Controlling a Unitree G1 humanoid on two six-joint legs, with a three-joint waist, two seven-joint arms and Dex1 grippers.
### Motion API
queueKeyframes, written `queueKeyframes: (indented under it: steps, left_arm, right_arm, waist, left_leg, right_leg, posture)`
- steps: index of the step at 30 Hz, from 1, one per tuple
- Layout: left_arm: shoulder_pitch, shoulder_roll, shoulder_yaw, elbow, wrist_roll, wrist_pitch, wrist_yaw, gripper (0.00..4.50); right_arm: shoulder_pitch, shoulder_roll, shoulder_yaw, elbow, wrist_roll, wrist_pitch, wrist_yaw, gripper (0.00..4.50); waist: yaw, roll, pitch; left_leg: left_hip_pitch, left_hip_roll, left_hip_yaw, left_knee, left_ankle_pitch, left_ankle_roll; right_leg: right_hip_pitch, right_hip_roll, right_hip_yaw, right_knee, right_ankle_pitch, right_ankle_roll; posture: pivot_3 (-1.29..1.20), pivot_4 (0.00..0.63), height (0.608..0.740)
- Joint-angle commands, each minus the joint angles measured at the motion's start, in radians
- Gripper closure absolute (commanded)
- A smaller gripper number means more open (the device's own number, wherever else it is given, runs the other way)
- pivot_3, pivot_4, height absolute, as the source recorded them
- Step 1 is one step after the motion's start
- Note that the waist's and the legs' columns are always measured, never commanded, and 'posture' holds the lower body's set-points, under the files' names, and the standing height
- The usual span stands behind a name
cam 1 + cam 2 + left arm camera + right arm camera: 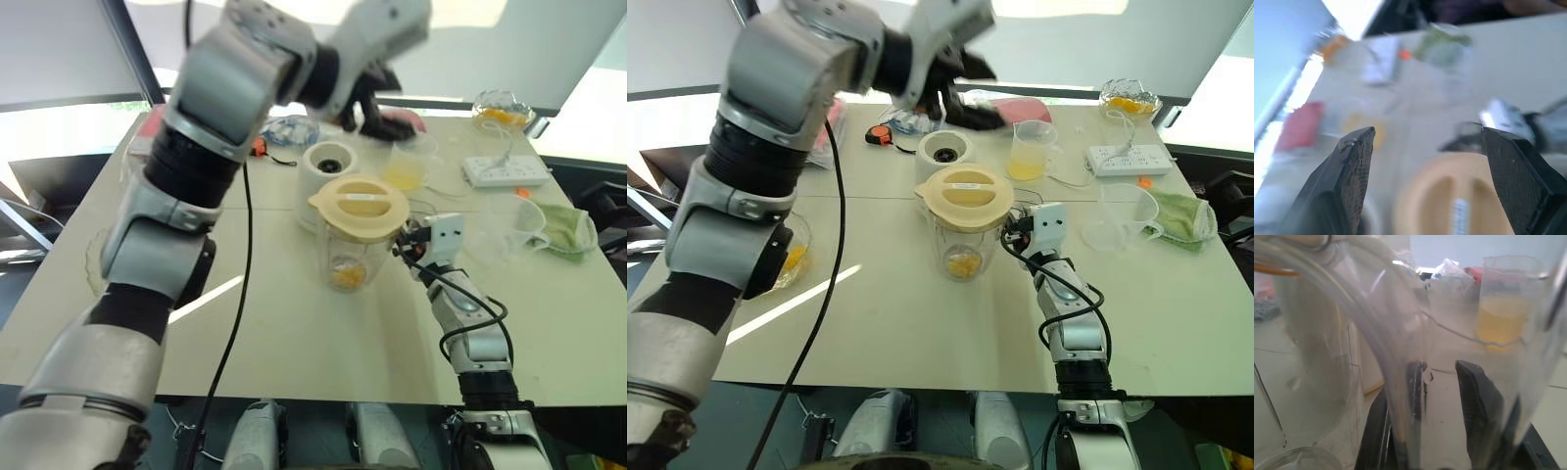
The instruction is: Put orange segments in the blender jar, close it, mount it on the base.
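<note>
The clear blender jar point(351, 259) stands mid-table with its cream lid point(360, 206) on and orange segments point(965, 264) at the bottom. Just behind it sits the white blender base point(945, 150). My right gripper point(409, 243) is at the jar's right side, shut on the clear handle point(1400, 382), which runs between its fingers point(1479, 411). Raised high above the jar and base, my left gripper point(965, 98) is open with nothing between its fingers point(1352, 166); it looks down on the lid point(1449, 196).
A measuring cup of juice point(1031, 157), a power strip point(1127, 159) and a glass bowl of orange pieces point(1130, 103) stand at the back right. A clear pitcher point(1117, 220) and green cloth point(1185, 215) lie right. A bowl point(794, 257) sits left.
</note>
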Motion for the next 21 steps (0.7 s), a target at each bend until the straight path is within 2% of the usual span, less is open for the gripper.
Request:
queueKeyframes:
  steps: [1, 6, 9, 11, 17, 21]
  left_arm:
    - [0.149, 0.049, 0.079, -0.089, -0.001, -0.068, 0.066, 0.93]
    - [0.472, 0.137, 0.223, -0.339, -0.114, 0.019, 0.085, 0.93]
    - [0.705, 0.204, 0.294, -0.525, -0.196, 0.068, 0.068, 0.93]
    - [0.792, 0.224, 0.314, -0.599, -0.228, 0.064, 0.072, 0.93]
    - [0.965, 0.189, 0.368, -0.681, -0.277, -0.008, 0.153, 0.93]
    - [1.022, 0.170, 0.375, -0.698, -0.245, -0.054, 0.244, 0.93]
  right_arm:
    - [0.027, -0.010, -0.089, -0.117, 0.048, 0.053, -0.048, 3.51]
    - [0.004, -0.038, -0.195, -0.316, 0.142, 0.223, -0.121, 3.51]
    - [-0.076, -0.093, -0.262, -0.438, 0.213, 0.356, -0.153, 3.51]
    - [-0.120, -0.131, -0.286, -0.469, 0.231, 0.419, -0.167, 3.51]
    - [-0.421, -0.284, -0.278, -0.380, 0.240, 0.558, -0.165, 3.51]
    - [-0.675, -0.273, -0.219, -0.148, 0.226, 0.500, -0.126, 3.51]
  waist:
    - [0.006, 0.003, 0.000]
    - [0.011, 0.002, 0.003]
    - [0.010, 0.002, 0.003]
    - [0.011, 0.002, 0.004]
    - [0.017, 0.000, 0.005]
    - [0.001, 0.001, 0.005]
  left_leg:
    - [0.000, 0.000, 0.000, 0.000, 0.000, 0.000]
    - [-0.009, 0.003, 0.001, 0.002, 0.003, -0.005]
    - [-0.010, 0.003, 0.002, 0.001, 0.004, -0.006]
    - [-0.010, 0.003, 0.002, 0.001, 0.004, -0.006]
    - [-0.006, 0.002, 0.000, 0.002, 0.004, -0.007]
    - [-0.005, 0.002, 0.002, 0.002, 0.005, -0.007]
  right_leg:
    - [0.000, 0.000, 0.000, 0.000, 0.000, 0.000]
    - [-0.011, -0.001, 0.001, 0.004, 0.001, -0.001]
    - [-0.013, -0.003, 0.001, 0.007, 0.001, -0.001]
    - [-0.014, -0.003, 0.001, 0.008, 0.001, -0.001]
    - [-0.010, -0.001, -0.001, 0.007, 0.000, -0.007]
    - [-0.009, 0.000, 0.001, 0.004, 0.002, -0.009]
  posture:
    - [0.00, 0.150, 0.740]
    - [0.00, 0.150, 0.740]
    - [0.00, 0.150, 0.740]
    - [0.00, 0.150, 0.740]
    - [0.00, 0.150, 0.740]
    - [0.00, 0.150, 0.740]
